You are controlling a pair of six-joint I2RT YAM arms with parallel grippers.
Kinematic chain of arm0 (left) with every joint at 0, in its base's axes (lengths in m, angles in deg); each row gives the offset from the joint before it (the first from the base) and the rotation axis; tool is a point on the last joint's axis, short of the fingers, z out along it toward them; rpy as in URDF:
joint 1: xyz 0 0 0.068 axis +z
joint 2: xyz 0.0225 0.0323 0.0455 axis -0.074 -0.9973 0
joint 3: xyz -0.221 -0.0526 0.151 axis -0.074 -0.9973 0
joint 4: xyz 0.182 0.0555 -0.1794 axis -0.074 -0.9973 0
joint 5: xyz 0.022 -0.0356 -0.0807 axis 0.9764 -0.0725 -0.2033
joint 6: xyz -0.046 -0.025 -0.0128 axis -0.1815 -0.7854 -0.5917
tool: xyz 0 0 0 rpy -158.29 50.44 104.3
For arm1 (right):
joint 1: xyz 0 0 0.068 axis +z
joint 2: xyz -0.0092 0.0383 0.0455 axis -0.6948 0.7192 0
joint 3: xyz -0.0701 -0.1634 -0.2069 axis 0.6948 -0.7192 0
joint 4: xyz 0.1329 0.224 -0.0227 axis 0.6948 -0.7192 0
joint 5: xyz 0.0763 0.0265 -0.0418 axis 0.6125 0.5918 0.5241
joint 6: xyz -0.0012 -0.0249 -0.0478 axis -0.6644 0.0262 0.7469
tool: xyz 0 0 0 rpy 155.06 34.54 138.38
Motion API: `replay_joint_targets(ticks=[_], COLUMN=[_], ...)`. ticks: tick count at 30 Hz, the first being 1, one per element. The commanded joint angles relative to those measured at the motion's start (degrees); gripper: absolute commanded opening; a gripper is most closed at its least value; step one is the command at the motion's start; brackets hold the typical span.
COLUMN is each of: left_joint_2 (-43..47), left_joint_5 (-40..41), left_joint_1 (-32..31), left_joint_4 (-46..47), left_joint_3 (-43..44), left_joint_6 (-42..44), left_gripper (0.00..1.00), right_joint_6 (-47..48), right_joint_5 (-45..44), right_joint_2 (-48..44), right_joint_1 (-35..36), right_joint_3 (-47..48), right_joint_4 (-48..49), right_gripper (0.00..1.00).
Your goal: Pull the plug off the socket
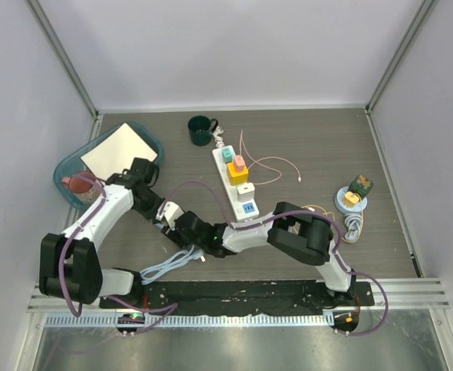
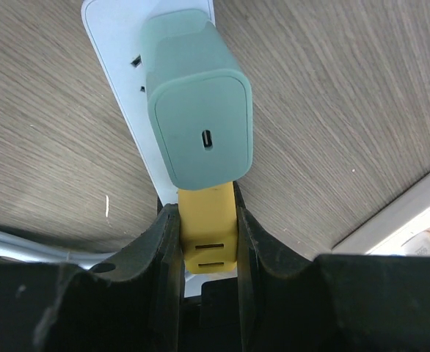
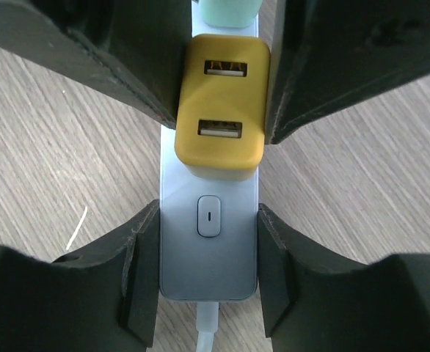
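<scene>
The counter (image 2: pixel 362 95) is matt, grey-brown wood grain. The power strip (image 3: pixel 208 257) is smooth white plastic with a faint sheen. The yellow plug (image 3: pixel 219 158) and green plug (image 2: pixel 200 110) are smooth satin plastic. The left gripper (image 2: pixel 206 224) has matt black plastic fingers (image 2: pixel 156 271).

Your left arm (image 1: pixel 99 212), at eight o'clock in the overhead view, is built of rounded white shells between bulky black joint housings. Your right arm (image 1: pixel 246 238), at five o'clock, matches it. A thin purple cable (image 1: pixel 63 267) loops along each. Both sit on a flat black base plate (image 1: pixel 250 292) at six o'clock. The left gripper (image 2: pixel 206 213) and right gripper (image 3: pixel 208 213) have matte black wedge-shaped fingers.
</scene>
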State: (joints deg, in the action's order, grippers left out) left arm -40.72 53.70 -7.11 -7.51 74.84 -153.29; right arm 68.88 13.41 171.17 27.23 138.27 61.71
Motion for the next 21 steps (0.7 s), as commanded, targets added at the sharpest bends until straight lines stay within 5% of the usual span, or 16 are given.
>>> replay_joint_targets(ticks=[1,4,12,17,21], left_joint_2=[1.09,0.56,0.64,2.40,3.98], left_joint_5=[1.24,-5.79,-7.48,6.46,8.87], left_joint_1=[0.63,1.69,2.04,0.99,-0.33], left_joint_4=[-1.88,0.57,1.02,-2.40,-4.08], left_joint_3=[6.47,6.56,3.84,6.11,7.79], left_joint_6=[5.20,4.67,3.71,5.81,6.87], left_gripper=[0.00,0.00,0.00,0.00,0.00], right_joint_6=[0.34,-0.89,-2.48,-2.12,-0.28], right_joint_5=[-2.62,-2.44,-3.50,-3.15,-3.76], right_joint_2=[3.39,4.01,2.95,1.37,0.05], right_joint_1=[-0.58,-0.58,-0.84,-0.84,-0.84], right_joint_3=[0.11,-2.26,-9.12,-7.72,-4.73], right_joint_4=[-11.87,-9.06,-0.62,-2.37,-6.50], right_gripper=[0.01,0.01,0.01,0.01,0.01])
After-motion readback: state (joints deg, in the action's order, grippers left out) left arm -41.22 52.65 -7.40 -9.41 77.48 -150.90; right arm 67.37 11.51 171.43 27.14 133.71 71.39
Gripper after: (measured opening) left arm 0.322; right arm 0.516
